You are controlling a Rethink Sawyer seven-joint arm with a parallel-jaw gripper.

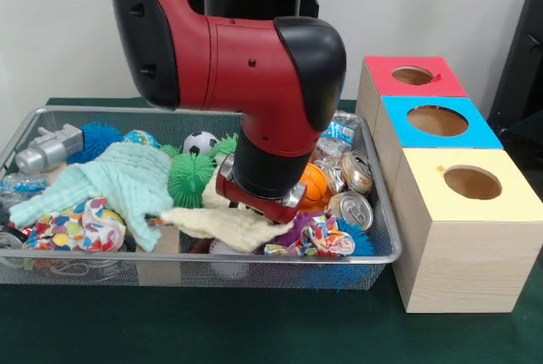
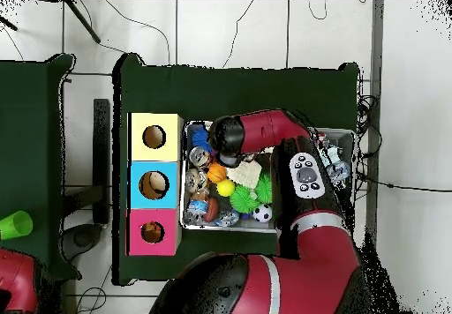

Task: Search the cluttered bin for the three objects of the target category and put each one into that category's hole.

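Observation:
A wire mesh bin [image 1: 386,245] holds a jumble of balls, cans, cloths and spiky toys. My arm reaches down into its right half, and the gripper [image 1: 257,204] is sunk among the clutter above a cream cloth [image 1: 225,225], hidden by the wrist. Beside it lie an orange ball [image 1: 313,186], a green spiky ball [image 1: 192,179], a soccer ball [image 1: 200,142] and two silver cans [image 1: 350,209]. In the overhead view the arm's end [image 2: 228,138] sits over the bin [image 2: 346,136] near a can [image 2: 199,157] and a yellow ball [image 2: 226,188].
Three wooden boxes with round holes stand right of the bin: red [image 1: 413,75], blue [image 1: 437,120], yellow [image 1: 472,183]. A mint cloth [image 1: 119,179], a silver toy [image 1: 47,148] and a patterned fabric ball [image 1: 81,224] fill the bin's left half.

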